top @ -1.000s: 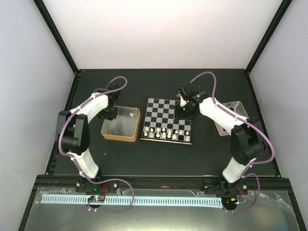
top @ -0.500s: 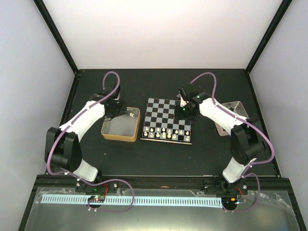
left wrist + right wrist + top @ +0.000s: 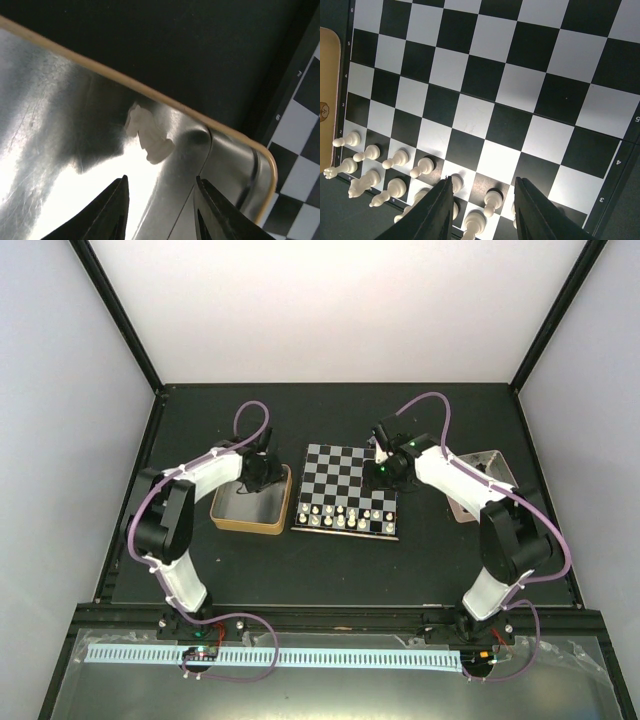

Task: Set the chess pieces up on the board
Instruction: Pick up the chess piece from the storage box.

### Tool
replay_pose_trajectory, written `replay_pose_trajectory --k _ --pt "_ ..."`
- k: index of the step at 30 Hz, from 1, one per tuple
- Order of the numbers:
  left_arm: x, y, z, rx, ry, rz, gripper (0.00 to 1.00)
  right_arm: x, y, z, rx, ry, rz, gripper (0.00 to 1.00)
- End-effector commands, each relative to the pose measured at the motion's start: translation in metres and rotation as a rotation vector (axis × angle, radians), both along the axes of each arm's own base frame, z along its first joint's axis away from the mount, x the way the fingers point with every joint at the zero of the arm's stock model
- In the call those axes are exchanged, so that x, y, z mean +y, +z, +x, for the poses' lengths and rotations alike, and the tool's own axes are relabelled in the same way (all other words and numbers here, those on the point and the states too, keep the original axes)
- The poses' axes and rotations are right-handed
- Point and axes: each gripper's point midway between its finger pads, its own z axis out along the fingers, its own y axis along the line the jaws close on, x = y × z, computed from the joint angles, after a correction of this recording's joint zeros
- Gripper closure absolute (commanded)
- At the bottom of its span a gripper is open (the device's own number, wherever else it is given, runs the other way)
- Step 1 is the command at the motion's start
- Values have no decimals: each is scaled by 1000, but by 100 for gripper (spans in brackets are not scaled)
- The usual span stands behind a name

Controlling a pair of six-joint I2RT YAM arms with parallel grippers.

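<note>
A little white piece (image 3: 148, 134) lies tipped in the corner of the gold tin (image 3: 150, 95), right against its wall. The left gripper (image 3: 161, 181) hangs over it, fingers partly open, holding nothing. It should go down with one finger on each side and pinch softly, so the piece cannot slide away. The right gripper (image 3: 482, 182) hangs open and empty over the board (image 3: 485, 75), above the white pieces (image 3: 395, 160).

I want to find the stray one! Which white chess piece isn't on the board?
The cream-white piece in the corner of the gold-rimmed tin, just ahead of the left gripper. The other white pieces all stand on the chessboard's near rows.
</note>
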Motion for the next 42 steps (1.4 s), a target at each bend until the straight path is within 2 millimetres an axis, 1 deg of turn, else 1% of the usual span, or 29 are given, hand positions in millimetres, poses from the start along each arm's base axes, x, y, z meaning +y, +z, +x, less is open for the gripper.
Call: replay_pose_trajectory --k 1,6,13,18,22,28,33,37,40,42 --pt "-6 1 23 -45 41 -6 62 0 9 2 -32 -12 17 64" --pt "-8 -8 31 -30 42 5 63 -1 10 1 -35 -13 15 64" --pt "7 -11 38 -32 85 96 63 -2 9 1 -35 -13 9 64" --pt "12 -20 29 20 57 140 67 -3 10 1 -37 -17 7 64" --pt "10 -25 21 59 7 140 69 -2 10 1 -38 -18 9 64" --pt "13 -26 16 76 -15 161 75 -1 10 2 -38 -17 12 64" --pt "12 -20 24 33 -51 165 76 -1 11 2 -41 -19 13 64" --pt "14 -22 32 27 -88 168 75 -2 12 2 -42 -20 15 65" --pt "14 -25 33 35 -111 165 75 -2 13 2 -43 -22 14 65" --pt "14 -27 31 42 -123 158 78 -2 14 2 -45 -21 15 65"
